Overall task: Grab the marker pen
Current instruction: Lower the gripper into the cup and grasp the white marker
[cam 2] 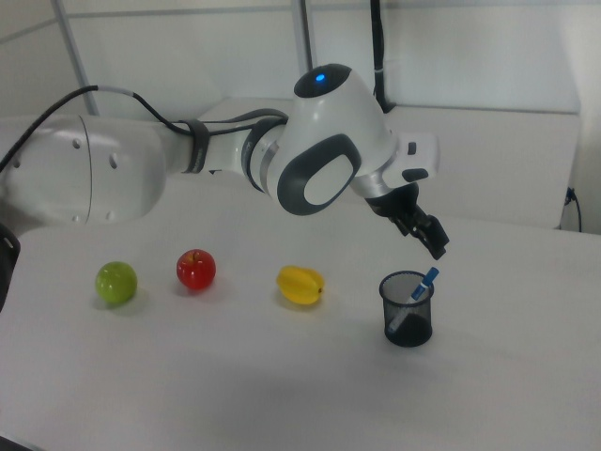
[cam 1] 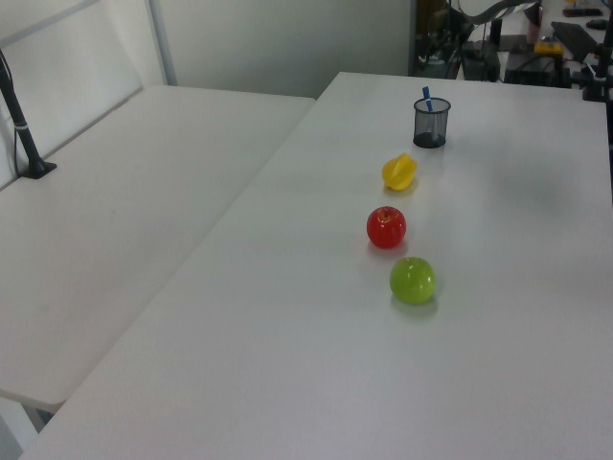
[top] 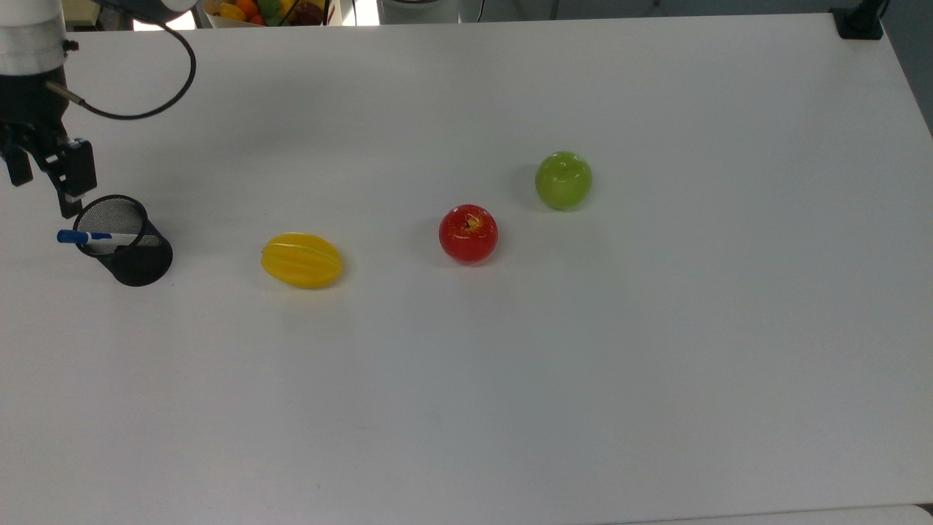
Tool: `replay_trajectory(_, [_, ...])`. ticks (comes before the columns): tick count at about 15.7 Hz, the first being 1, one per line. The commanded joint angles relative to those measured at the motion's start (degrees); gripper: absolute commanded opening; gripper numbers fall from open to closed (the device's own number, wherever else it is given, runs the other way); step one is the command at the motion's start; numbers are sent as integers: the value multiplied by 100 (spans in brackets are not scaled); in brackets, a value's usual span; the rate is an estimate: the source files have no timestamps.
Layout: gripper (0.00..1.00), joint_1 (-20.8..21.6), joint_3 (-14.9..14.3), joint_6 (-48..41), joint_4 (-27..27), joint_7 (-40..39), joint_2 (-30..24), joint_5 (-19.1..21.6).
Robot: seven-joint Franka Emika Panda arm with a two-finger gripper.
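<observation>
The white table [top: 510, 379] carries everything. The gripper [top: 42, 191] hangs above it with its two fingers [top: 73, 189] spread apart and holding nothing. Just below the fingers in the top view stands a black mesh cup [top: 130, 248]. Further from them, toward the top view's right, lie a yellow fruit [top: 302, 260], a red apple [top: 468, 233] and a green apple [top: 563, 180]. The marker pen [top: 93, 237] leans inside the cup, its blue cap poking over the rim, just under the fingertips without touching them
</observation>
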Motion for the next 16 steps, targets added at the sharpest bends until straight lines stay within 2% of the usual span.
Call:
replay_trajectory(1, [79,-76,19,307,150,-21,330,135])
replay_trajectory(8, [68,-138,28,413,132,-197,488,135])
replay_trajectory(11, [59,-156,28,413,115,-276,488,135])
replay_trajectory(16, [57,-226,28,413,106,-531,532,135])
